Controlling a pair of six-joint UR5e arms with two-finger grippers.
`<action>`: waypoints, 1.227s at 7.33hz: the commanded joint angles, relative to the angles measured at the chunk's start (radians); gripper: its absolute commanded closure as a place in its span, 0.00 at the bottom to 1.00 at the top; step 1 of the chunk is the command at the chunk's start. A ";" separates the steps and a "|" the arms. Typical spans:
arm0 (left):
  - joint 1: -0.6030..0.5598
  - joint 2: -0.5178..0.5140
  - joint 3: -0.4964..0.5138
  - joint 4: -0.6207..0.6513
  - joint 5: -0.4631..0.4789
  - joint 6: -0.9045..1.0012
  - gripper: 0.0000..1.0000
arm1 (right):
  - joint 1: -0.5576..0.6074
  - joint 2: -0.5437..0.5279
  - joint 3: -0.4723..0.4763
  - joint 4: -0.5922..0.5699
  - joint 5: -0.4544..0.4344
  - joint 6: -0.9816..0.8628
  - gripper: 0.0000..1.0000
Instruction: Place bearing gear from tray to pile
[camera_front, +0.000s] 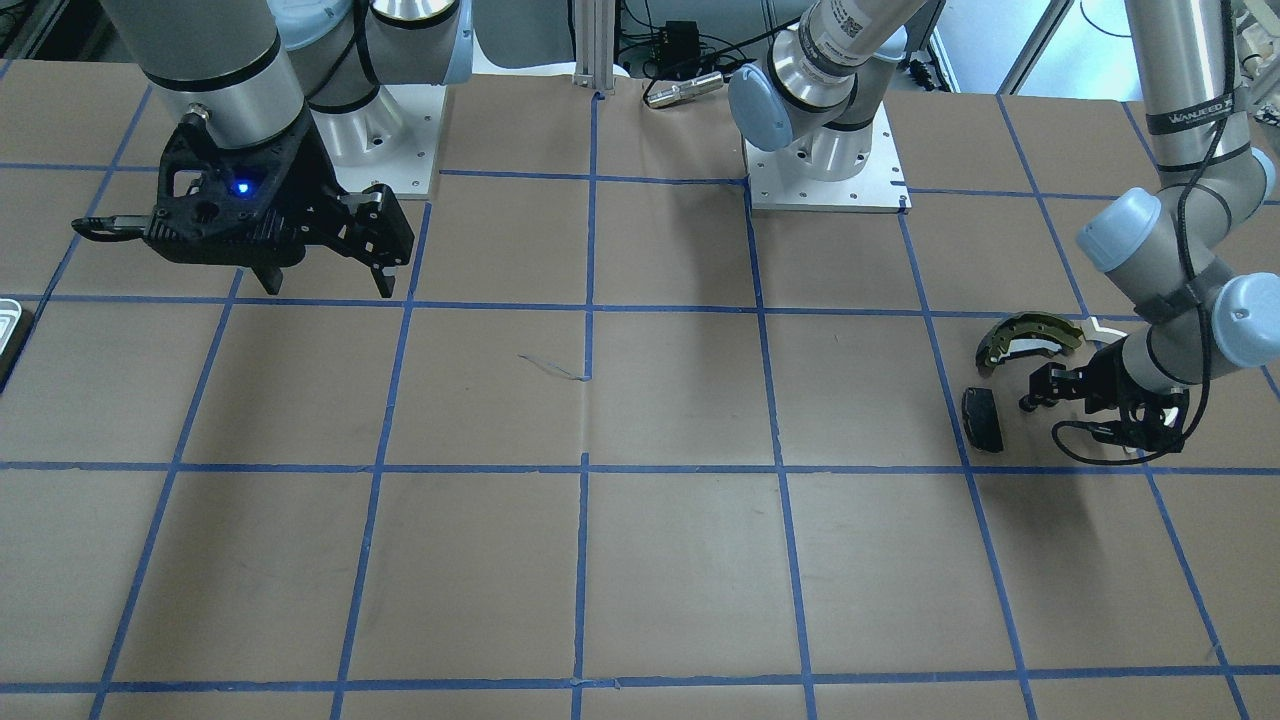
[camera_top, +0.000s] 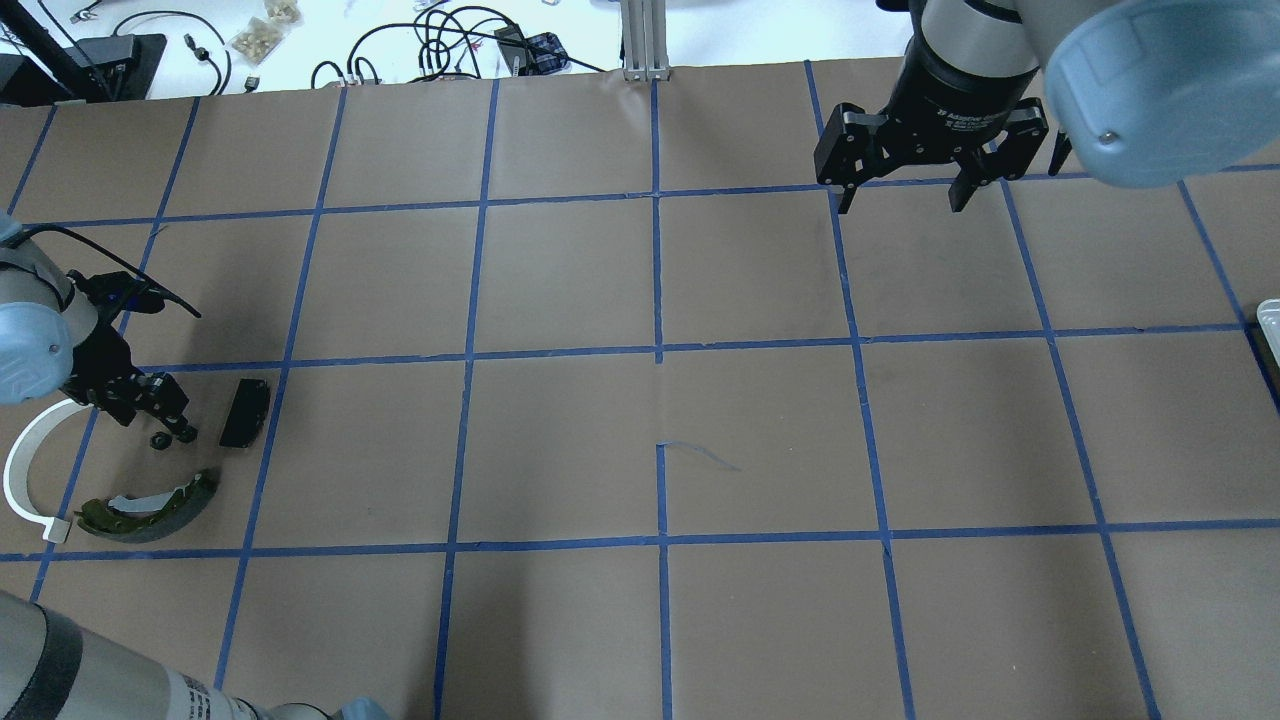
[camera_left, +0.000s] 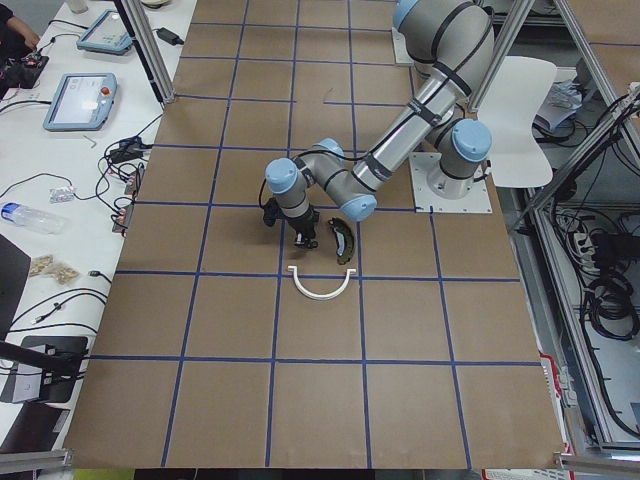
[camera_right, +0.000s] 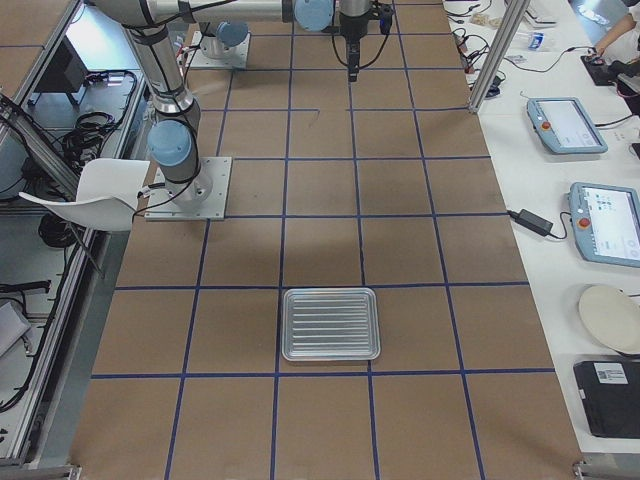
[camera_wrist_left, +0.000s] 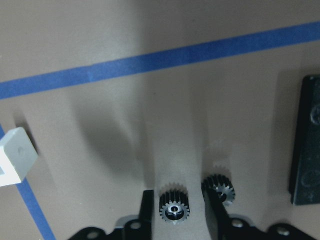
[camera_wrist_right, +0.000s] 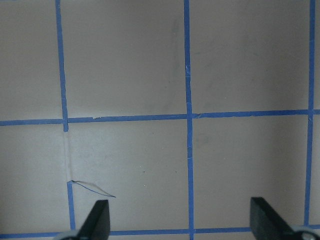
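My left gripper is low over the table at the pile, also seen overhead. Its jaws stand apart around a small black bearing gear and do not touch it. A second gear lies just outside one finger. The pile holds an olive-gold brake shoe, a black pad and a white arc. My right gripper is open and empty, high over the far side. The tray lies bare at the table's right end; only its corner shows overhead.
The brown table carries a grid of blue tape. Both arm bases stand at the robot's edge. Cables and small gear lie beyond the far edge.
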 joint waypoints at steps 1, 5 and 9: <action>-0.008 0.023 0.083 -0.051 -0.004 0.001 0.00 | 0.000 0.000 0.000 0.000 0.001 0.000 0.00; -0.168 0.106 0.289 -0.344 -0.077 -0.170 0.00 | 0.000 0.000 0.000 0.000 0.001 0.000 0.00; -0.394 0.252 0.298 -0.491 -0.179 -0.483 0.00 | -0.002 0.000 -0.003 0.003 0.000 0.000 0.00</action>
